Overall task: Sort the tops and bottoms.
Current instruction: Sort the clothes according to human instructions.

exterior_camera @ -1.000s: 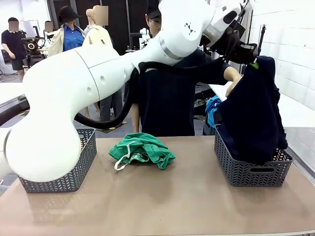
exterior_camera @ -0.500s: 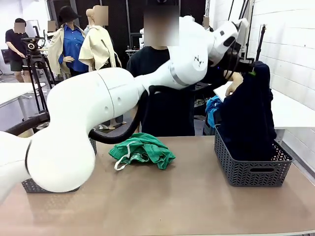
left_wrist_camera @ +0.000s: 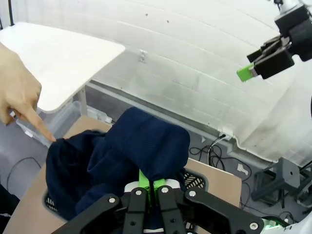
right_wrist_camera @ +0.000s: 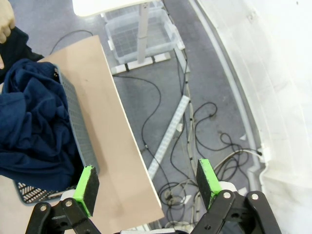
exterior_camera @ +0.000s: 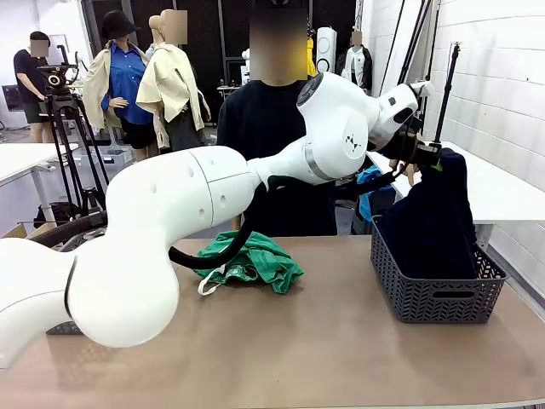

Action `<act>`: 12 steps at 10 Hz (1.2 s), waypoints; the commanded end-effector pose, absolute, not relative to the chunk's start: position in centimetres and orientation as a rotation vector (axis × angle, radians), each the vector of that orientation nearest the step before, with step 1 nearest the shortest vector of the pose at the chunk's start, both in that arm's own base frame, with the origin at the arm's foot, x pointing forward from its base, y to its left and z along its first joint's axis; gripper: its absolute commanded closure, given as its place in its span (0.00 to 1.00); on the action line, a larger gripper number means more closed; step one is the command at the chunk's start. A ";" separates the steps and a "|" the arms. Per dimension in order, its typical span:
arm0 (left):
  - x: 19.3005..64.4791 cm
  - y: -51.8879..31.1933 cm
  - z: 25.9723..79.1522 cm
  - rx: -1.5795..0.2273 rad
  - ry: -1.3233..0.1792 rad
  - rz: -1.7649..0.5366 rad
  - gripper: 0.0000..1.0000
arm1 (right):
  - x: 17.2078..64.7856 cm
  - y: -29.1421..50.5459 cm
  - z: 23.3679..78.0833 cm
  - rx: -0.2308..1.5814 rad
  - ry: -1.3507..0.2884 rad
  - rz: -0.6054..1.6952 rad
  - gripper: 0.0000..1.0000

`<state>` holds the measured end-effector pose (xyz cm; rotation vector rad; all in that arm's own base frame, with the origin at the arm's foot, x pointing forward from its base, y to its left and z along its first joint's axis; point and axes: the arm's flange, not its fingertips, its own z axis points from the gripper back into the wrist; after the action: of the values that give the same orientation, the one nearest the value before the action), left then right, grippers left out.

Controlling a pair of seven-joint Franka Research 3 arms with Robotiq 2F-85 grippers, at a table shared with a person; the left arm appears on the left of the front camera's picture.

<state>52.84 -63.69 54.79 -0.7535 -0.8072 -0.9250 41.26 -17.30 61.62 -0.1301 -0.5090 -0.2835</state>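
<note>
Reaching across the worktop [exterior_camera: 324, 349], the left hand [left_wrist_camera: 147, 184] is clamped on the navy garment [exterior_camera: 430, 221] hanging into the right-side basket [exterior_camera: 434, 300], a person's finger [left_wrist_camera: 35, 123] touching it; the green garment [exterior_camera: 251, 260] lies mid-worktop, the right hand [right_wrist_camera: 146, 180] spread apart.

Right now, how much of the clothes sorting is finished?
Partly done: the navy garment has its lower part in the grey basket. In hand: the left gripper is shut on its top, holding it up above the basket, with a person's hand touching it. Left: the green garment lies on the table, outside any basket; the right gripper is open and empty.
</note>
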 end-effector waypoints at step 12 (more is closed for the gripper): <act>56.7 -71.3 46.5 -0.580 -0.424 -1.066 1.00 | 41.3 -17.3 61.6 -0.122 -0.504 -0.279 0.00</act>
<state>51.66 -65.63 44.69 -0.6323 -0.4531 -1.0447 41.26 -17.31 61.62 -0.1301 -0.5089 -0.2837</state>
